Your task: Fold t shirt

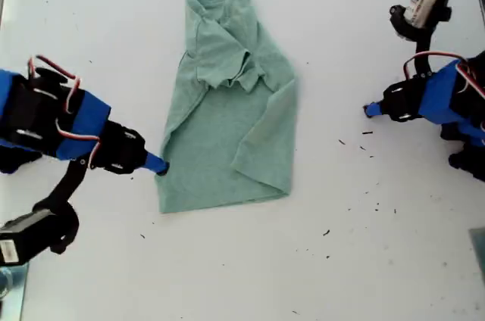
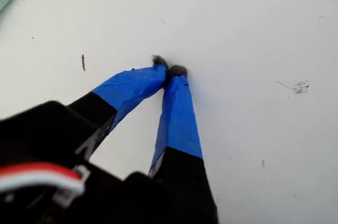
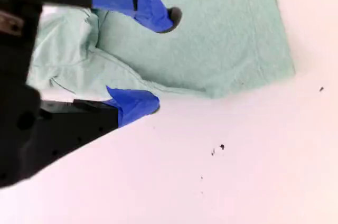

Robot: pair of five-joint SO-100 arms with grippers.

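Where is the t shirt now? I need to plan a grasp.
The t shirt lies centre in the exterior view, its edge between my second gripper fingertips.

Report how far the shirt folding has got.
Done: the t shirt's sides look folded inward into a narrow strip. In hand: my second gripper is open at its edge near the hem, and my first gripper is shut over the table. Left: the crosswise fold.

You're looking down on a plain white table that fills nearly the whole exterior view, evenly lit. Small dark specks dot it toward the exterior view's lower right
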